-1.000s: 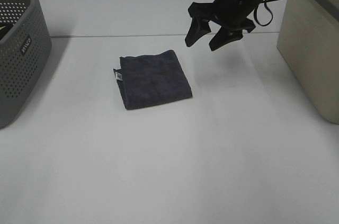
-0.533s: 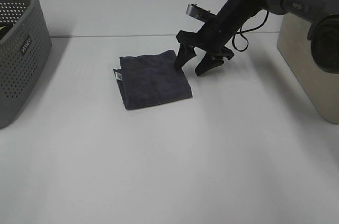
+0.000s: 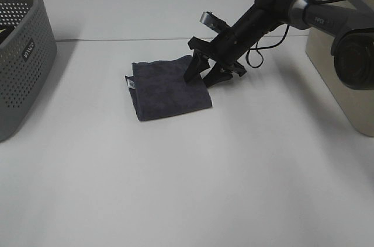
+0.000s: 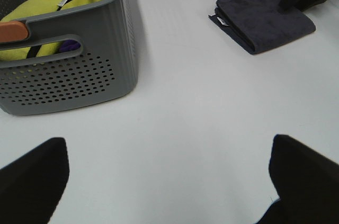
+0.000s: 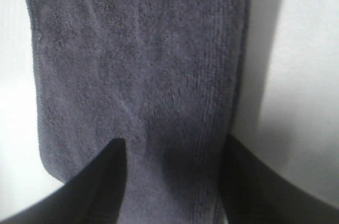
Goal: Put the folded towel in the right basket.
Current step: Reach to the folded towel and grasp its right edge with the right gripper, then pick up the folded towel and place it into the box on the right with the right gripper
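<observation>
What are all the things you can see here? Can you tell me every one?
towel: one, dark grey, folded, lying flat in the middle of the table
grey basket: one, grey with little holes, at the left edge of the table
clothes: a small pile, mostly yellow with some blue, inside the grey basket
beige basket: one, beige, at the right edge of the table
table: one, white, under everything
right gripper: one, black, open, down at the right edge of the towel
left gripper: one, black, open, above bare table near the grey basket
</observation>
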Controlling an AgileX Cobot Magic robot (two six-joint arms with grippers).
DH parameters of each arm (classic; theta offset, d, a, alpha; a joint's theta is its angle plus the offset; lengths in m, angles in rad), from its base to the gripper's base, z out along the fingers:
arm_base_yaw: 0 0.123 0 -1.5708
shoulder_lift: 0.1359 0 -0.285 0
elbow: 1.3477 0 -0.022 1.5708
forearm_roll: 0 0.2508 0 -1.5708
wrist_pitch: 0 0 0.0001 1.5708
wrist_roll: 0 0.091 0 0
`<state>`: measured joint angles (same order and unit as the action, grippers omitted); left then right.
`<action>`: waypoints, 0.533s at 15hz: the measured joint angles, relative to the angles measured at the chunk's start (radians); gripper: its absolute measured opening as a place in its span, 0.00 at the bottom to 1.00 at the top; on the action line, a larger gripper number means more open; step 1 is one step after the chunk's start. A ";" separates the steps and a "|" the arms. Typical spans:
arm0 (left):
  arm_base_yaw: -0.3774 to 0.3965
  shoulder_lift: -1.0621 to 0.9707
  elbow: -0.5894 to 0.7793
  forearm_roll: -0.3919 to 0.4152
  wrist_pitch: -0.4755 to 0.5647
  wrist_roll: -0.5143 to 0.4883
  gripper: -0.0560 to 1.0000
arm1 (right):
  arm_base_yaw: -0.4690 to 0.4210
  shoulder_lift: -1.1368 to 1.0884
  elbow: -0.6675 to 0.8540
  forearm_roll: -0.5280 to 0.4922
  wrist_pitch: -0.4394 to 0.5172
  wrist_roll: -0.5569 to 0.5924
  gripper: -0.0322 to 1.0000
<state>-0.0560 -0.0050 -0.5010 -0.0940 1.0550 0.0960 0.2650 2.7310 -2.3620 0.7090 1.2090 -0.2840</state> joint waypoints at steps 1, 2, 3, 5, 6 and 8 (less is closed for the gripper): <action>0.000 0.000 0.000 0.000 0.000 0.000 0.98 | 0.000 0.002 0.000 0.033 -0.001 -0.009 0.32; 0.000 0.000 0.000 0.000 0.000 0.000 0.98 | 0.000 0.002 0.000 0.045 -0.002 -0.011 0.22; 0.000 0.000 0.000 0.000 0.000 0.000 0.98 | 0.000 0.002 0.000 0.047 -0.002 -0.011 0.13; 0.000 0.000 0.000 0.000 0.000 0.000 0.98 | 0.000 0.002 0.000 0.047 -0.001 -0.011 0.07; 0.000 0.000 0.000 0.000 0.000 0.000 0.98 | 0.000 0.002 0.000 0.047 -0.001 -0.011 0.07; 0.000 0.000 0.000 0.000 0.000 0.000 0.98 | 0.000 0.002 -0.010 0.047 0.004 -0.011 0.07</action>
<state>-0.0560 -0.0050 -0.5010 -0.0940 1.0550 0.0960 0.2650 2.7330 -2.3720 0.7560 1.2130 -0.2950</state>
